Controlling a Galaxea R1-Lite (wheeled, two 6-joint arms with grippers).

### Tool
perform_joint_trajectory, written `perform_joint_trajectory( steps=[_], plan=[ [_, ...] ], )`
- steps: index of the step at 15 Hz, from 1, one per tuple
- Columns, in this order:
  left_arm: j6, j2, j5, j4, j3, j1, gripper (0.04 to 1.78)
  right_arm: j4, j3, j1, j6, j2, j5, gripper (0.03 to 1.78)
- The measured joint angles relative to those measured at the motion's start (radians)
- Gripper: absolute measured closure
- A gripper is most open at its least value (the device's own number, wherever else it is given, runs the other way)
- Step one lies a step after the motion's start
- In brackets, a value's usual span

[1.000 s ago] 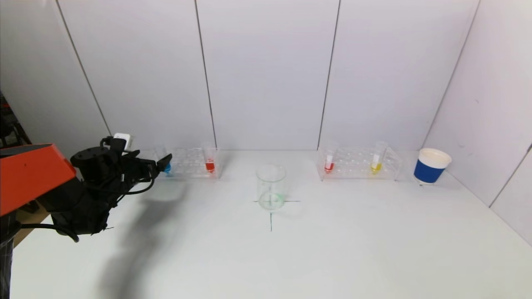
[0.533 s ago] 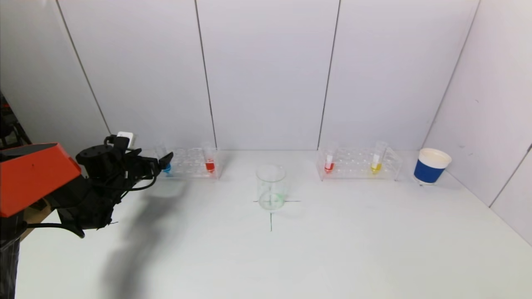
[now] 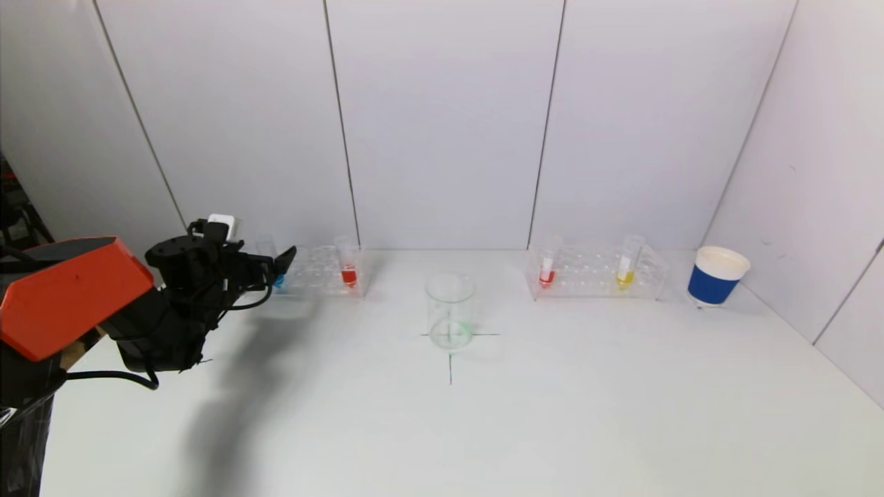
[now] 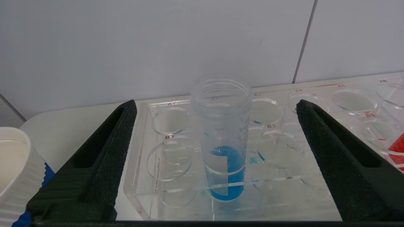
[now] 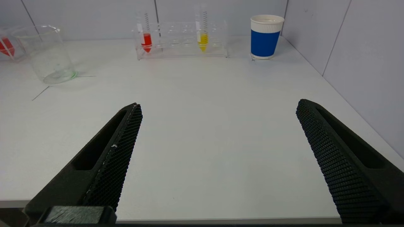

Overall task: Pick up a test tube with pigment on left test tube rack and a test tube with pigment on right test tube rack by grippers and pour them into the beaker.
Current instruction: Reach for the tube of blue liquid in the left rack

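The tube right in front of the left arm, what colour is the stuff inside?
Blue liquid in that test tube, clearest in the left wrist view.

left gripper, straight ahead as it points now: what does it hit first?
Probably the blue-pigment test tube standing in the left test tube rack. It sits centred between the open left gripper fingers; remaining gap unclear.

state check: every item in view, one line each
blue test tube: upright in left rack, uncapped, not gripped
left end effector: open, straddling the blue tube
red test tube: upright, left rack
red tube, right rack: upright
yellow test tube: upright, right rack
beaker: upright, no pigment poured yet
paper cup: upright
right end effector: open, holding nothing, over the table
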Motion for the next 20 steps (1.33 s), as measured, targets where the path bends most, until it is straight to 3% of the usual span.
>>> perform_joint_trajectory(
  steps=[20],
  plan=[
    [-0.001,0.019,0.029,0.000,-0.024,-0.012,0.06,0.000,0.000,0.000,0.000,0.000,0.000,0.04]
  ],
)
